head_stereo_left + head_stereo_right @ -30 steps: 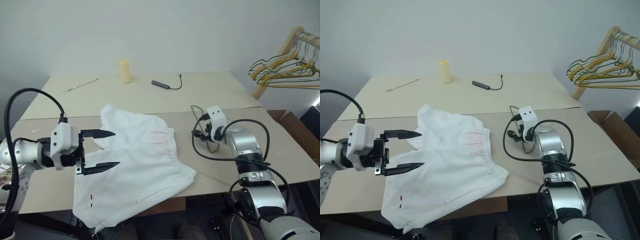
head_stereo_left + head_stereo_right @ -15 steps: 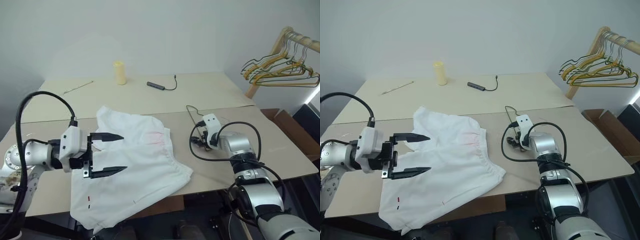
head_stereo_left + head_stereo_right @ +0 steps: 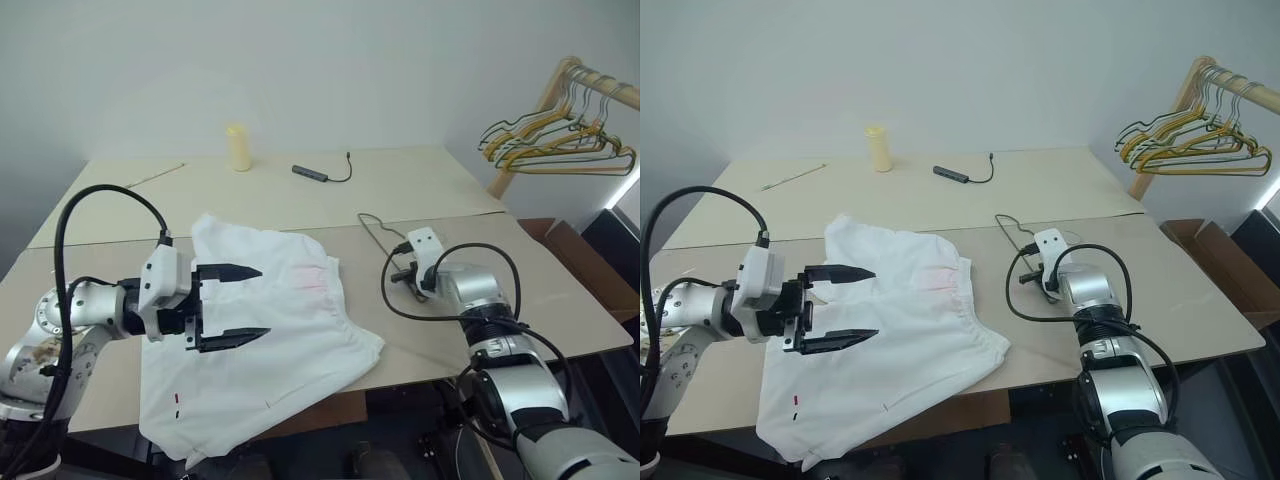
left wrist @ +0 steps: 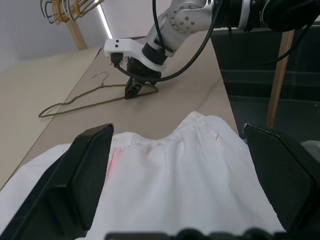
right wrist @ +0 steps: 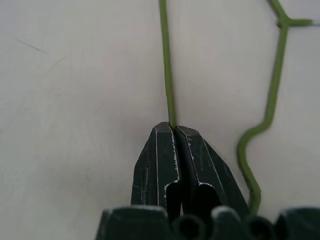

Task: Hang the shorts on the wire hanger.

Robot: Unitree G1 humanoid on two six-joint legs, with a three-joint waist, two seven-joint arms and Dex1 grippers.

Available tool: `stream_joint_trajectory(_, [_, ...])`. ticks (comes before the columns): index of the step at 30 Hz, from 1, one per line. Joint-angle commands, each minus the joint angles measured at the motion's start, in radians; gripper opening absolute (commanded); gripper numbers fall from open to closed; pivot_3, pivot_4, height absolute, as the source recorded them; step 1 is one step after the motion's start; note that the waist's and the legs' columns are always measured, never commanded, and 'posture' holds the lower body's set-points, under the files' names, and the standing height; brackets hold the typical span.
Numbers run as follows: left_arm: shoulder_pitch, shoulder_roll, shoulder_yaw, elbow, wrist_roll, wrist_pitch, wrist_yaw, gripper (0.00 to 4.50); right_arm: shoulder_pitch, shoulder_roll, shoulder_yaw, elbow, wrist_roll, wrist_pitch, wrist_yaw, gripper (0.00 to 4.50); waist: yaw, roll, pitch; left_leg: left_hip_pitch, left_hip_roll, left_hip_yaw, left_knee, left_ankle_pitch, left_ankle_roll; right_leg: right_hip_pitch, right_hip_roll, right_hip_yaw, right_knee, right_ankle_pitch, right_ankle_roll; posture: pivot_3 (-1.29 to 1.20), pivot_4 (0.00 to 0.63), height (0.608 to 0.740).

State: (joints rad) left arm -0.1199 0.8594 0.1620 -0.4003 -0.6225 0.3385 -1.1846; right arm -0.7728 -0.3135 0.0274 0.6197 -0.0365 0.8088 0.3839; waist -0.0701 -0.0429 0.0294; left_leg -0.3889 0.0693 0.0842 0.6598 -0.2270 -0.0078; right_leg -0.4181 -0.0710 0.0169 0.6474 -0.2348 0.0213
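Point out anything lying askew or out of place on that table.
The shorts lie crooked and rumpled, one corner drooping over the table's front edge. Otherwise nothing odd: the wire hanger lies flat, its wire pinched in the right claw; the left claw hovers open over the shorts.

White, pink-printed shorts [image 3: 265,340]; olive-green wire hanger [image 5: 168,75].

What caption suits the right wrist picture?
Right gripper fingers pinched shut on the thin green wire hanger lying on the table.
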Motion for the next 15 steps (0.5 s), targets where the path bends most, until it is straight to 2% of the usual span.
stream_joint_trajectory(1, [-0.047,-0.011,-0.024,0.0,0.025,0.032,0.062,4.5,0.027,-0.004,0.006,-0.004,-0.008,0.009,-0.026,0.02,0.0,0.0,0.0,0.0,0.0,0.0,0.0,0.0,0.0,0.0,0.0,0.0,0.0,0.0,0.0,0.0,0.0,0.74])
stream_joint_trajectory(3, [-0.113,-0.072,-0.047,0.044,0.024,0.169,0.224,4.5,0.046,-0.022,0.022,-0.082,-0.025,0.002,-0.039,0.02,0.008,0.0,0.0,0.0,0.0,0.0,0.0,0.0,0.0,0.001,0.0,0.0,0.0,0.0,0.0,0.0,0.0,0.74])
stream_joint_trajectory(6, [-0.236,-0.261,-0.014,0.162,-0.043,0.402,0.513,4.5,0.083,-0.044,0.022,-0.261,-0.008,-0.001,-0.012,0.02,0.026,0.0,0.0,0.0,-0.001,-0.001,0.001,0.001,0.002,0.001,-0.001,0.0,0.0,-0.002,0.008,0.0,0.0,0.74])
stream_joint_trajectory(8, [-0.274,-0.343,0.021,0.214,-0.1,0.482,0.572,4.5,0.12,-0.067,0.048,-0.386,-0.009,-0.039,0.027,0.02,0.022,0.001,0.0,-0.002,-0.002,-0.002,0.001,0.002,0.002,0.0,-0.001,0.001,0.0,-0.002,0.009,-0.01,0.0,0.74])
stream_joint_trajectory(10, [-0.315,-0.44,0.093,0.266,-0.239,0.559,0.622,4.5,0.164,-0.085,0.065,-0.519,0.005,-0.097,0.073,0.02,0.014,0.001,0.001,-0.004,-0.002,-0.001,0.001,0.001,0.002,-0.003,0.0,0.002,0.0,0.0,0.007,-0.02,0.0,0.74])
stream_joint_trajectory(13, [-0.401,-0.59,0.223,0.374,-0.437,0.635,0.782,4.5,0.228,-0.094,0.077,-0.678,0.032,-0.2,0.115,0.02,0.004,0.001,0.001,-0.008,-0.002,-0.003,0.001,0.001,0.002,-0.005,-0.001,0.001,-0.002,0.002,0.004,-0.03,0.0,0.74])
stream_joint_trajectory(15, [-0.432,-0.646,0.24,0.392,-0.477,0.638,0.826,4.5,0.274,-0.094,0.096,-0.753,0.025,-0.316,0.122,0.02,-0.002,0.001,0.001,-0.009,-0.002,-0.005,0.001,0.001,0.002,-0.005,0.0,0.0,-0.002,0.002,0.003,-0.04,0.0,0.74])
